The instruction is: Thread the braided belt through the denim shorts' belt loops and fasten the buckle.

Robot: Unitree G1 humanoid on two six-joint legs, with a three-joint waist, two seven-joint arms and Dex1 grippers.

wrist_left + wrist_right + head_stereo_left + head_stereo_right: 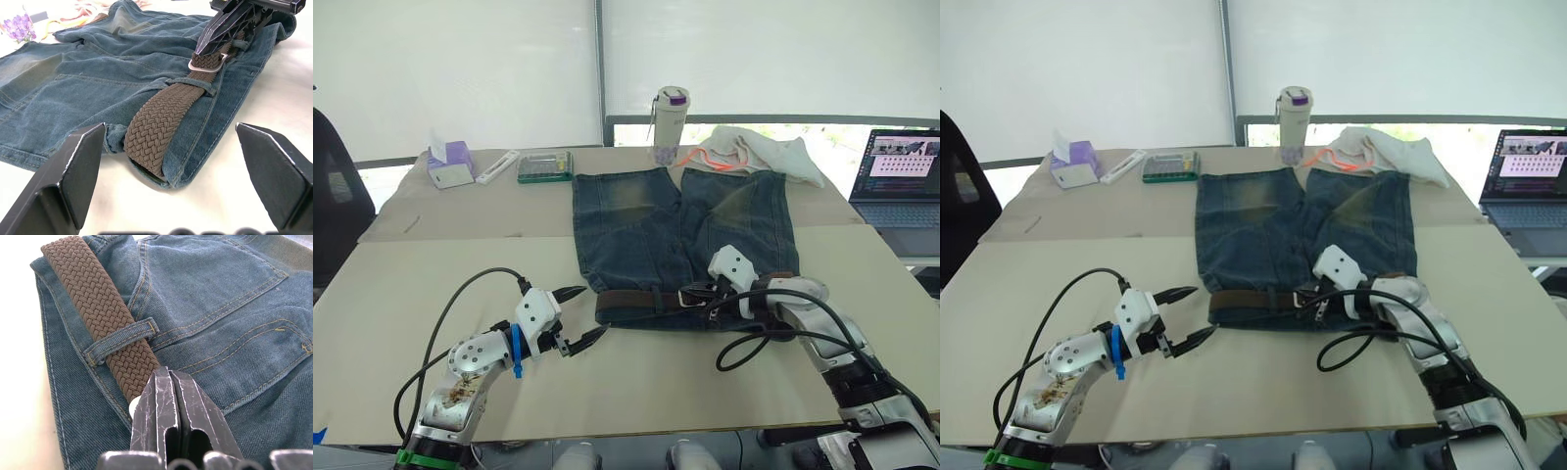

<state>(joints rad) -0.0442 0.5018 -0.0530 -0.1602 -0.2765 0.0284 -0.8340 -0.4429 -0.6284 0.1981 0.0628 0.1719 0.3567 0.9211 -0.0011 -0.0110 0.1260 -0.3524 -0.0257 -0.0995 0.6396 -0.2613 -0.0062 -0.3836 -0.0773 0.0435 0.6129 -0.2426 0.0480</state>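
Left wrist view is showing the braided belt (161, 127) lying soft and floppy along the waistband of the denim shorts (680, 240), mid-worktop, passing under belt loops (208, 90). Woven, grippy; probably best pinched near the buckle (208, 64). Right end effector (710, 291) is pressing closed at the buckle, grip unclear. Left end effector (579, 315) is hovering wide open, empty, just off the belt's end.

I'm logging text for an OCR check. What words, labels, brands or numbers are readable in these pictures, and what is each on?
No text can be read.
Laptop screen: coloured lines, too small to read.
Tissue box: print too blurred to read.
Bottle: no readable label.
Calculator-like thing: keys too small to read.
Denim shorts and braided belt: no label seen.
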